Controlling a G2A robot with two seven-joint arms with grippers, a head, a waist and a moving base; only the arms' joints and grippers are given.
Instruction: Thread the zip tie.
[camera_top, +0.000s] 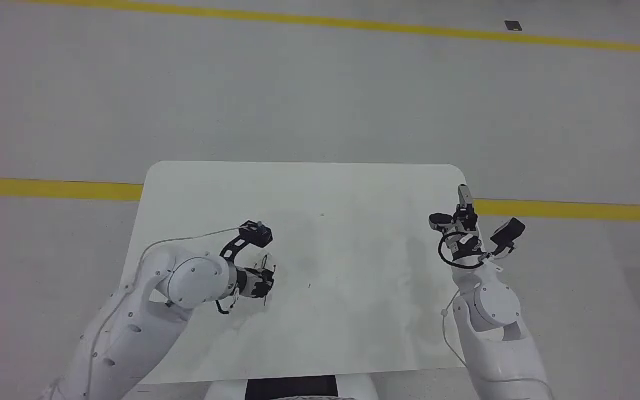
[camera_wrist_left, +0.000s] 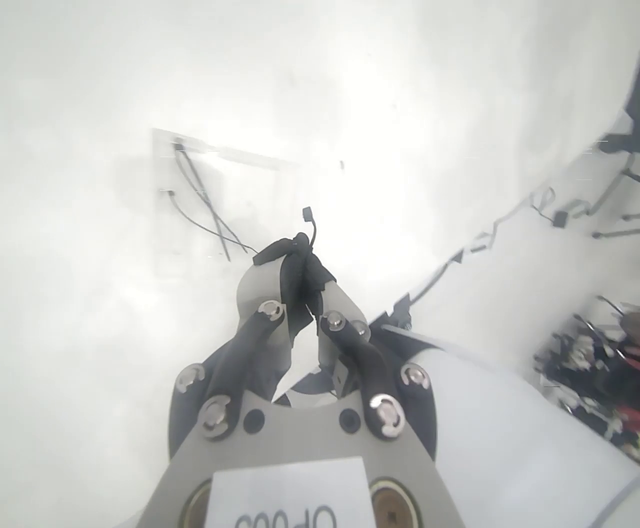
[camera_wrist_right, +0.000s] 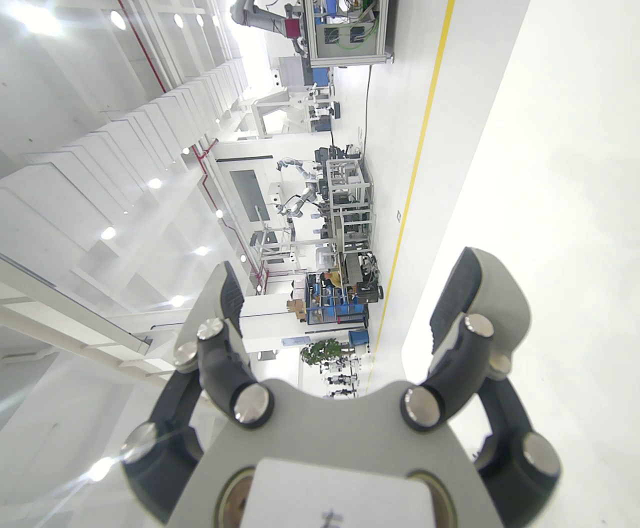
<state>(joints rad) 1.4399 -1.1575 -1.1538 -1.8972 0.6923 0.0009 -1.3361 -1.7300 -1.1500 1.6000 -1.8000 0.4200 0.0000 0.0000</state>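
Note:
My left gripper (camera_wrist_left: 299, 257) is shut on a thin black zip tie (camera_wrist_left: 313, 229), whose square head stands just past the fingertips. In the top view this gripper (camera_top: 262, 282) hangs low over the near left part of the white table (camera_top: 340, 210). My right gripper (camera_wrist_right: 346, 270) is open with nothing between its black pads (camera_wrist_right: 452, 295). It is held at the table's right edge (camera_top: 452, 220), raised and pointing away from the table toward the room.
Several spare black zip ties (camera_wrist_left: 200, 200) lie on a pale flat sheet (camera_wrist_left: 167, 250) on the table, just beyond my left gripper. A yellow floor line (camera_top: 560, 208) runs behind the table.

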